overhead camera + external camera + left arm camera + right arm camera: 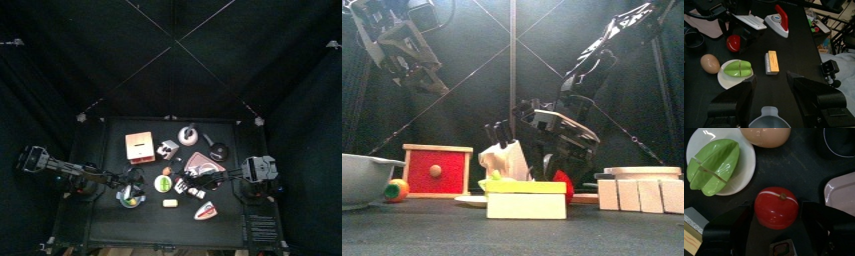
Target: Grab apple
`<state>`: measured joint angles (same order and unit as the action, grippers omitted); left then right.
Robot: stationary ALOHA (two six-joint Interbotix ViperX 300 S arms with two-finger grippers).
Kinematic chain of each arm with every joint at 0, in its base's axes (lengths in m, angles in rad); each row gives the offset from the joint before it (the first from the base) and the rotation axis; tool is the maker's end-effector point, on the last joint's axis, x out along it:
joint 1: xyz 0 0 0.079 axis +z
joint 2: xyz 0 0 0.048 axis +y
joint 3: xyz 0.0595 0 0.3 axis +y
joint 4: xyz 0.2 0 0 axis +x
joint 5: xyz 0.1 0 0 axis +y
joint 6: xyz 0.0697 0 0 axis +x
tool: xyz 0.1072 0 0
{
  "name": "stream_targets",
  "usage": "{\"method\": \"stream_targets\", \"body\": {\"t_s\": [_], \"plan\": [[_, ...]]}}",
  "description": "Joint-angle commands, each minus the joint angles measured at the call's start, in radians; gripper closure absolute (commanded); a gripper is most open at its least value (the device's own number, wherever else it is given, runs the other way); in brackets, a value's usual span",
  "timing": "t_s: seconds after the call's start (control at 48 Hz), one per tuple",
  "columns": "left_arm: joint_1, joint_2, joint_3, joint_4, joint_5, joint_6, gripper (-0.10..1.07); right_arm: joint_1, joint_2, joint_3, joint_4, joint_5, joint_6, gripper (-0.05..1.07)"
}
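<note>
Black curtains ring the crowded black tabletop [107,205]; the right end effector [777,220] hovers spread wide astride the apple [777,208], not gripping. The left end effector [771,87] hangs open, empty.

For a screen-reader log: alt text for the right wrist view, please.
A small red apple sits between the open right gripper jaws. Beyond it, a white plate holds a green fruit, beside a tan egg.

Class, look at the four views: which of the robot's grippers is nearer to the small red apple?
The right. The right gripper hangs directly over the apple, jaws open either side of it. The left gripper is farther off, with the white plate lying between it and the apple.
</note>
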<state>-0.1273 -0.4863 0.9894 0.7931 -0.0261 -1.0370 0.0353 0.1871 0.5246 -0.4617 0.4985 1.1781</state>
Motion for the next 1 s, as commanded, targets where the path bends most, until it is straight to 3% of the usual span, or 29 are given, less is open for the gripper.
{"method": "stream_targets", "body": {"t_s": [0.0, 0.271, 0.979], "plan": [[0.003, -0.003, -0.012, -0.002, -0.005, 0.002, 0.11, 0.0, -0.018, -0.02, -0.003, -0.003, -0.002, 0.12], [0.003, -0.005, -0.012, -0.002, -0.005, 0.002, 0.11, 0.0, -0.021, -0.026, 0.002, -0.002, -0.002, 0.26], [0.003, -0.005, -0.012, -0.002, -0.005, 0.002, 0.11, 0.017, -0.044, -0.06, -0.005, 0.003, -0.005, 0.26]]}}
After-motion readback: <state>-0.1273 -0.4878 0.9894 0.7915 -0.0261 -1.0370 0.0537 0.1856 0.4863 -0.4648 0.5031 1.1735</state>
